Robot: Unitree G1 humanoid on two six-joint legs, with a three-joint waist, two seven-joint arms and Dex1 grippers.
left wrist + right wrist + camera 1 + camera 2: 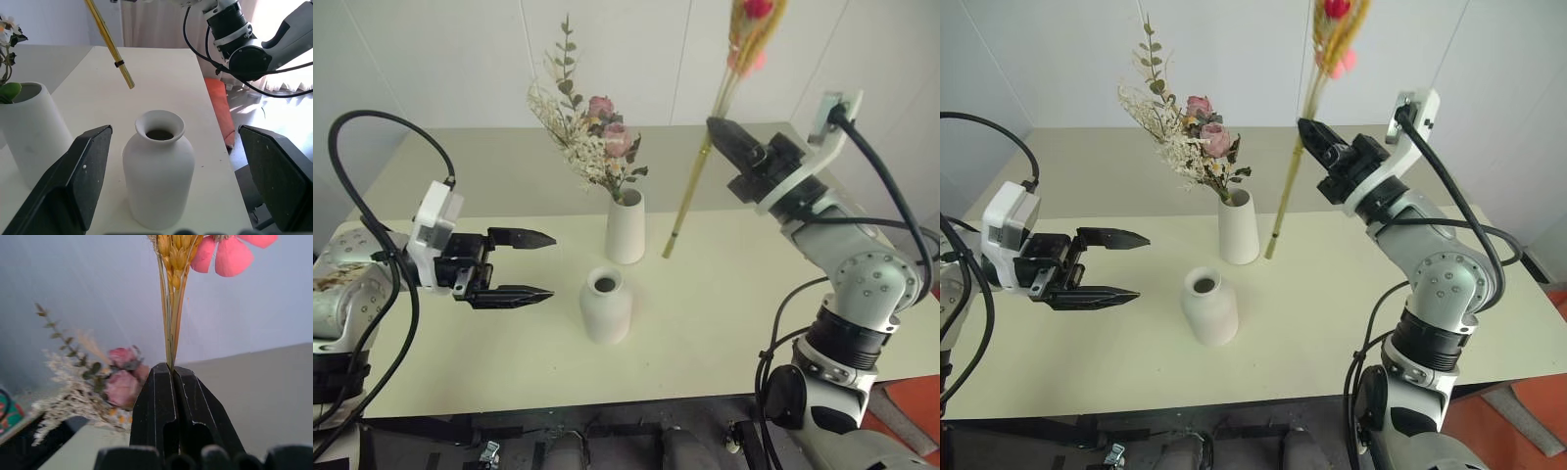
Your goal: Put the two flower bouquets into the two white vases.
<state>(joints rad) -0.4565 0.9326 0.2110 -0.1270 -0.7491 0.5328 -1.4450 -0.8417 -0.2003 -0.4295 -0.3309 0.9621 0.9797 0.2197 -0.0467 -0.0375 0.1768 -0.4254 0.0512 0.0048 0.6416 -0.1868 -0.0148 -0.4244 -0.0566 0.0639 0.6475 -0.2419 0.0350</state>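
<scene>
From the head cameras, the right gripper (717,125) is clamping fully shut on the thin bundle of yellow stalks (697,186), gripping it partway up, so the red-pink flowers are rising above the jaws and the cut ends are hanging below them, clear of the table (489,176). The bushy bunch (592,142) is already sitting in the taller vase (626,227). The shorter vase (606,305), its narrow neck empty, is standing just in front of the taller one. The left gripper (546,264) is hovering beside the shorter vase with its jaws spread wide, holding nothing.

In the left wrist view, the shorter vase is standing between the two spread fingers (73,186), touching neither, with the stalk tips hanging beyond its mouth.

In the right wrist view, the closed jaws are pinching the stalks where they emerge, the bushy bunch lying beyond them.

The likely trouble: the long free end below the jaws is hanging slanted, so it may miss the narrow neck, catch the rim and tip the vase, unless the left gripper is steadying it.
</scene>
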